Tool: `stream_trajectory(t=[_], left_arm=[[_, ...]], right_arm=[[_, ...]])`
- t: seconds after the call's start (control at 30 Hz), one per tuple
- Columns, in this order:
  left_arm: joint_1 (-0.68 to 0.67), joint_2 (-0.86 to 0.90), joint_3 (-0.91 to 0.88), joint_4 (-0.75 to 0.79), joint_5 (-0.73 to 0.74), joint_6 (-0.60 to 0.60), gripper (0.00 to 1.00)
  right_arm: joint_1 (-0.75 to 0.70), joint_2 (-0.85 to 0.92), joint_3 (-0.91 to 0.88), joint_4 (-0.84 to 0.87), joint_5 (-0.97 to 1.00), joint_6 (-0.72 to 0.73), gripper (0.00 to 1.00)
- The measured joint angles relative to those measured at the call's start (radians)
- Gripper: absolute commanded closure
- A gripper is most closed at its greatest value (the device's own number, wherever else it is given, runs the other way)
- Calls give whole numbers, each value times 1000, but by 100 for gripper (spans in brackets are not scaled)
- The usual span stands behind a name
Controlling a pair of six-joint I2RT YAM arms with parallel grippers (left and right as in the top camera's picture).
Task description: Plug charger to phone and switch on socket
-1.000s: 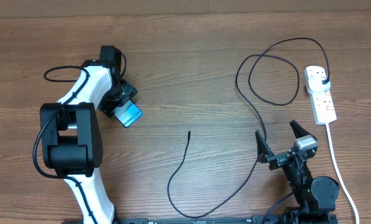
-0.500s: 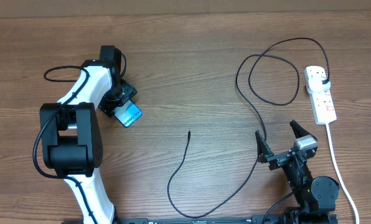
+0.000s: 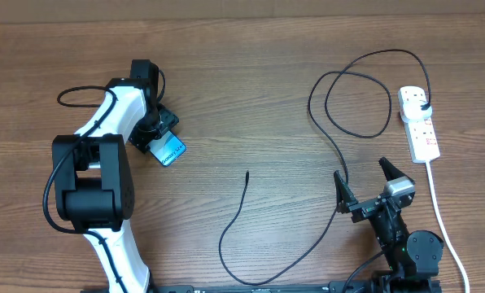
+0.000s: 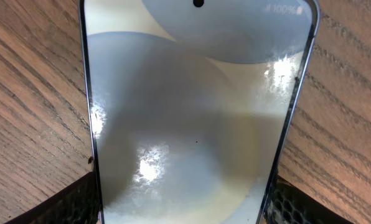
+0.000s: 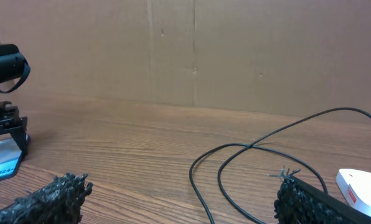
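Note:
The phone [image 3: 171, 151], cyan-screened, lies at an angle on the table's left side. My left gripper [image 3: 157, 134] is over its far end. In the left wrist view the phone [image 4: 192, 124] fills the frame, and the two black fingers [image 4: 67, 205] press against its long edges. The charger's thin black cable [image 3: 242, 207] runs from its loose connector tip [image 3: 248, 173] in loops to a white plug [image 3: 422, 102] sitting in the white socket strip [image 3: 421, 134]. My right gripper [image 3: 360, 169] stands open near the front right, beside the cable [image 5: 235, 149], holding nothing.
The socket strip's white cord [image 3: 442, 220] trails toward the front edge on the right. A cardboard wall [image 5: 192, 50] closes off the back of the table. The left arm's own black lead [image 3: 72, 96] loops at the far left.

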Motion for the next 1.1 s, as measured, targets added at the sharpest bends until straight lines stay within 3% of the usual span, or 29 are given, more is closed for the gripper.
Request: stream_trajectory(t=[0.57,0.87,1.1], left_arm=[[0,0,22,-62,3,11,96],[0,31,222,-245,3,12,96],[1,31,345,-293,77,24,96]], right_arm=[[0,0,0,0,0,0,0],[0,0,0,0,0,-1,0],[0,0,0,0,0,0,0]])
